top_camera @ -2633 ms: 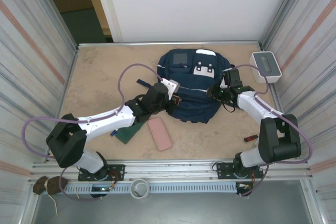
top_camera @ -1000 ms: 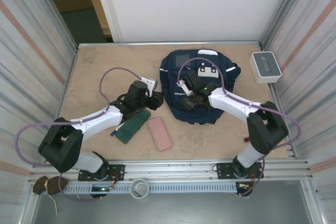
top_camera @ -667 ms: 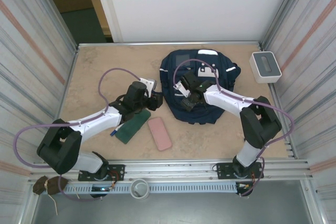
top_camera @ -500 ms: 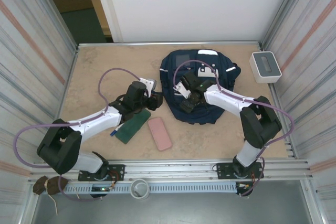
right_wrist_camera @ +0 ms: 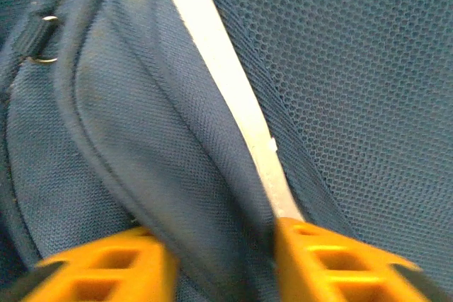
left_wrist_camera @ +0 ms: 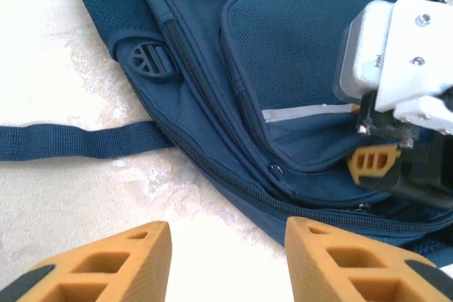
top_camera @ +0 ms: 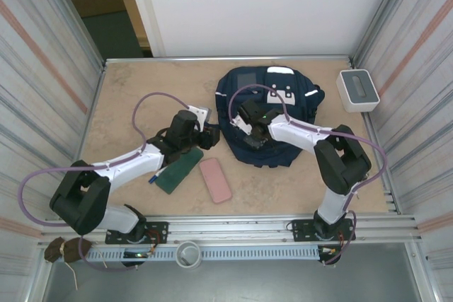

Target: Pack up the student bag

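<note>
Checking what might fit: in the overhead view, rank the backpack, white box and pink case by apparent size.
1. backpack, clearly largest
2. white box
3. pink case, about as long as the box but narrower

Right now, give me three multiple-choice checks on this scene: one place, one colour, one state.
1. The pink case lies: A) on the table, near side of the student bag; B) inside the bag; C) on a shelf.
2. The notebook left of it is: A) red; B) dark green; C) yellow.
3. Jaws of the right gripper are: A) open over bare table; B) closing on bag fabric; C) holding a bottle.
1A: it lies on bare tabletop. 2B: its cover shows green. 3B: a pocket fold lies in their gap, right wrist view.
</note>
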Tool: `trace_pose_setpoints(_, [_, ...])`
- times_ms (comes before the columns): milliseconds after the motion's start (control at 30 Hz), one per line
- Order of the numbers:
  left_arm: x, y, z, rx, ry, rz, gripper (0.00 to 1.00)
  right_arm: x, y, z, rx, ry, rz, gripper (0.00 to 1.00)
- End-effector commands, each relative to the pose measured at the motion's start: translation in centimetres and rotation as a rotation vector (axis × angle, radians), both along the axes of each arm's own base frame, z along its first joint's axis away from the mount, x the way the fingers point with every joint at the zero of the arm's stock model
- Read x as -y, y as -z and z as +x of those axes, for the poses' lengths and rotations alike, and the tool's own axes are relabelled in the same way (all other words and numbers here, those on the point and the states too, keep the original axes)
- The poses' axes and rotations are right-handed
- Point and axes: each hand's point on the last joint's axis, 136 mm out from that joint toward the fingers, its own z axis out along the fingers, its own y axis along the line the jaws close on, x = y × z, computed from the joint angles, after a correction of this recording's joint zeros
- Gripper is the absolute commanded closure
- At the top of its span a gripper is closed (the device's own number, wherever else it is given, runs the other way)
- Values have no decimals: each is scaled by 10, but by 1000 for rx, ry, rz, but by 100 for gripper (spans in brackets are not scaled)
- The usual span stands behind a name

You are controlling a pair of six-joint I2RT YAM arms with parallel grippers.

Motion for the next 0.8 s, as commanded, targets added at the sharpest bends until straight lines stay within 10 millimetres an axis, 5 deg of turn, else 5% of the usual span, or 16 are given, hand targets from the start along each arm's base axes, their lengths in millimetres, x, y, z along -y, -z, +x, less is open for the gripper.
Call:
trace_pose_setpoints(0, [1, -12, -3, 25, 19, -48, 50, -5, -37, 13, 105, 6, 56, 78])
trace_pose_setpoints(167, [17, -30, -10, 84, 97, -81, 41, -13, -85, 8, 139, 14, 250, 100])
trace_pose_setpoints(567, [87, -54, -24, 208, 371, -8, 30, -10, -138, 10, 80, 96, 483, 100])
trace_pose_setpoints(767, [103, -47, -19, 213, 405, 58, 39, -10, -150, 9, 5, 123, 584, 100])
